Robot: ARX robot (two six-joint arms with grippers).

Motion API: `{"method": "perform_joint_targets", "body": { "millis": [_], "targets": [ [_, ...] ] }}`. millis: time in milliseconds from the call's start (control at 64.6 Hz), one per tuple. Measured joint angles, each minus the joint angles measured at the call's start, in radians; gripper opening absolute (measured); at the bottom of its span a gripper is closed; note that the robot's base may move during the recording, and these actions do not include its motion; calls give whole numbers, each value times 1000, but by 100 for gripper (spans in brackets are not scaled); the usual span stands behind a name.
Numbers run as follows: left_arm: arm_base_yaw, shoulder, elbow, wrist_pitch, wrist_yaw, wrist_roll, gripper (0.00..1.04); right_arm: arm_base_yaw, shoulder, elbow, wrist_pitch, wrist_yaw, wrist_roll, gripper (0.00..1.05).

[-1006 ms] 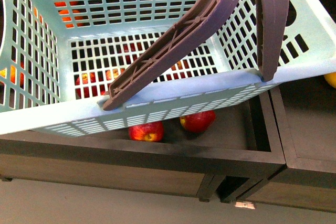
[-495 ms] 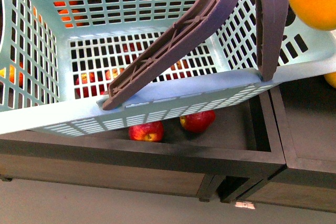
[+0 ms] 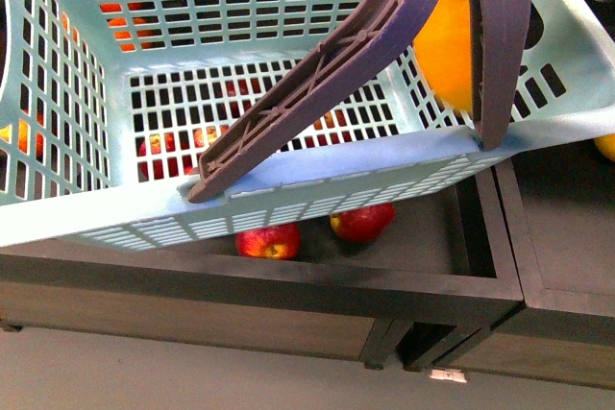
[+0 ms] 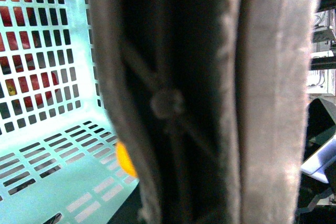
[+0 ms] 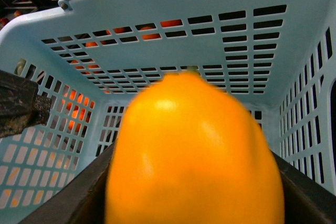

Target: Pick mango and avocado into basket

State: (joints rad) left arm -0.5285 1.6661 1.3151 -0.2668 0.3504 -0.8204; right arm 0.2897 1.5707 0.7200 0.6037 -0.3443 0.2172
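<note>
The turquoise basket (image 3: 327,165) hangs tilted over the fruit crates, and its two brown handles (image 3: 336,60) cross the front view. One handle (image 4: 210,98) fills the left wrist view, with my left gripper shut on it and its jaws hidden. The bright yellow mango (image 3: 445,45) shows between the handles, just inside the basket's right wall. My right gripper (image 5: 194,203) is shut on the mango (image 5: 194,150), holding it over the basket's slotted floor (image 5: 157,77). A sliver of mango (image 4: 126,158) peeks past the handle. The avocado is out of view.
Red apples (image 3: 269,240) lie in a dark wooden crate (image 3: 384,290) under the basket. Oranges (image 3: 120,7) show through the basket's far wall. Another yellow fruit (image 3: 605,146) sits at the right edge in the neighbouring crate.
The mango came in from the upper right and moved down and left, from outside the basket's right wall to inside it, behind the handle. The basket has stayed still.
</note>
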Motion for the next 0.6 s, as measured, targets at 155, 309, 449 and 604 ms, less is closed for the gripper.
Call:
{"method": "perform_joint_targets", "body": {
  "millis": [155, 309, 449, 604],
  "targets": [
    [-1, 0, -2, 0, -5, 1, 13, -13, 0, 9, 1, 20, 15, 96],
    [-1, 0, -2, 0, -3, 2, 13, -71, -36, -18, 21, 85, 47, 96],
    [-1, 0, -2, 0, -6, 2, 13, -163, -125, -82, 36, 173, 84, 96],
    [-1, 0, -2, 0, -2, 3, 13, -333, -208, -215, 192, 271, 28, 86]
  ]
}}
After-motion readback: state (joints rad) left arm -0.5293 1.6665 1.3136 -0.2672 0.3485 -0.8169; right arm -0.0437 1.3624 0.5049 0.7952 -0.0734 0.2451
